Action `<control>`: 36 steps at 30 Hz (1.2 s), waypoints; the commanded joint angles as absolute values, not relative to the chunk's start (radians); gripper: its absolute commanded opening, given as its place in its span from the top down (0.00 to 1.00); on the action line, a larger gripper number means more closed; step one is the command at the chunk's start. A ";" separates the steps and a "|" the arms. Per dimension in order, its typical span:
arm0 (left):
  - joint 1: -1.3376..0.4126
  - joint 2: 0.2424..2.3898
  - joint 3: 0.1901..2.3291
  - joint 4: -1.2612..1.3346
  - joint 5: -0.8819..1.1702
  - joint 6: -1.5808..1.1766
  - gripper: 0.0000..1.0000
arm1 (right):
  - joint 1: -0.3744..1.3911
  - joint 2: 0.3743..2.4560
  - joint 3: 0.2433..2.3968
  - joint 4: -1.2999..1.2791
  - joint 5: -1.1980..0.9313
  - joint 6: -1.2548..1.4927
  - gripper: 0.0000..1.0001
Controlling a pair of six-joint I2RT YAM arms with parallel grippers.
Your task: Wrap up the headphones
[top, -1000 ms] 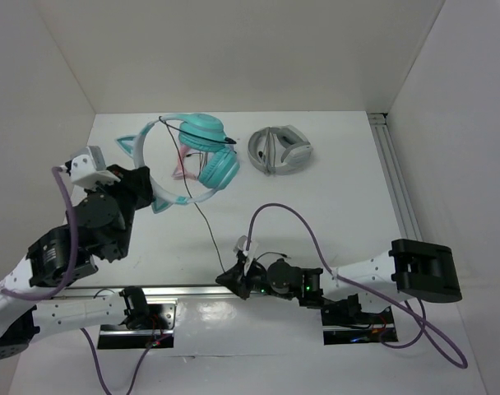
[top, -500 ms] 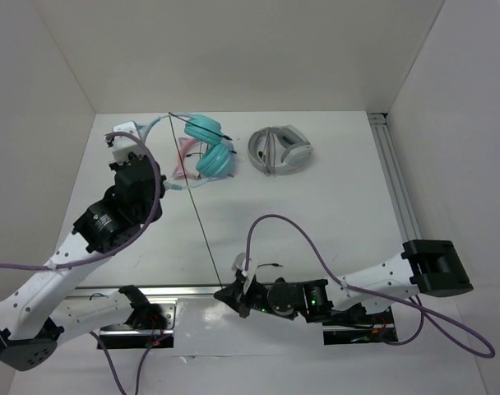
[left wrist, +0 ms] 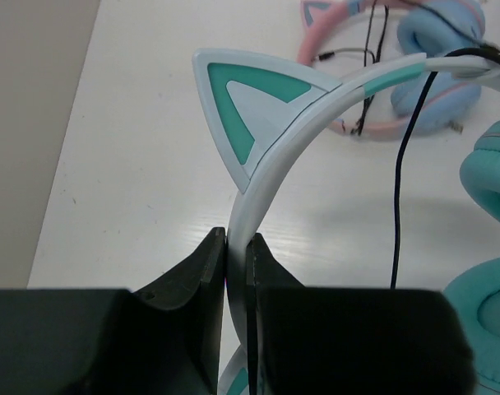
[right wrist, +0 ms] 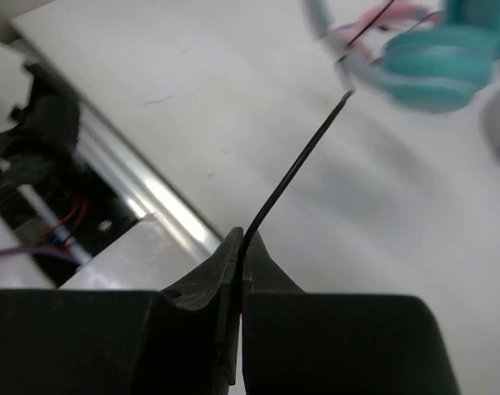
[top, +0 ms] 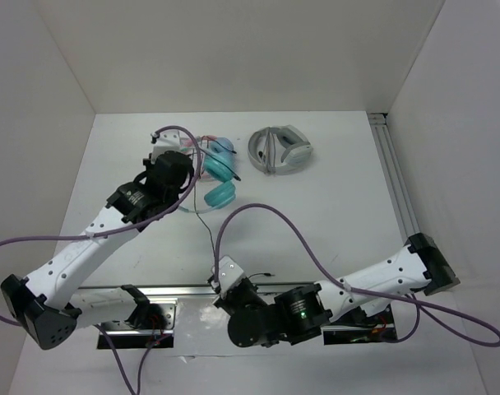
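- The left pincer (left wrist: pixel 236 247) is closed on the pale headband (left wrist: pixel 254 197) of the teal headphones (left wrist: pixel 332 90).
- A cat ear (left wrist: pixel 246 103) stands just beyond the pincer tips.
- A thin black cable (left wrist: pixel 397 189) hangs right of the pincer.
- Pink-and-blue headphones (left wrist: pixel 435 45) lie farther ahead on the white surface (left wrist: pixel 143 164).

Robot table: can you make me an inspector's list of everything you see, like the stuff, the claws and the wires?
Surface: white table, no spills seen.
Job's things: teal headphones with cat ears, at the back of the table and held by the headband.
Clutter: pink-and-blue cat-ear headphones and grey-and-white headphones.
Grippers: left gripper is shut on the pale headband. Right gripper is shut on the black cable.
Cables: the black cable runs from the teal headphones to the right gripper. Purple cables loop off the arms.
Surroundings: plain white walls and a metal rail on the right.
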State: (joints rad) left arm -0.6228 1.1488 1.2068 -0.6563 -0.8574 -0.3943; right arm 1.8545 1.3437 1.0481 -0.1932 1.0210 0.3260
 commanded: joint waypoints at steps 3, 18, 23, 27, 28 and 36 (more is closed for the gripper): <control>-0.647 1.105 1.157 -0.658 -0.677 -0.318 1.00 | 1.861 1.396 1.285 -0.618 1.365 0.358 1.00; -0.962 1.045 1.100 -0.869 -0.574 -0.310 1.00 | 1.826 1.324 1.345 -0.683 1.569 0.216 1.00; -1.041 1.026 1.215 -1.035 -0.543 -0.368 1.00 | 1.724 1.201 1.231 -0.446 1.569 0.074 1.00; -1.051 1.026 1.247 -1.060 -0.465 -0.322 1.00 | 1.625 1.108 1.194 -0.273 1.505 -0.073 1.00; -1.051 1.026 1.247 -1.060 -0.431 -0.305 1.00 | 1.594 1.086 1.181 -0.240 1.464 -0.098 1.00; -1.051 0.968 1.238 -1.022 -0.242 -0.245 1.00 | 1.294 1.060 1.147 -0.150 1.097 -0.181 0.99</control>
State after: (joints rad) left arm -1.0424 1.0122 1.2251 -0.9421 -0.3779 -0.3389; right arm 1.3899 1.0695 1.1267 -0.2474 1.1584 -0.1436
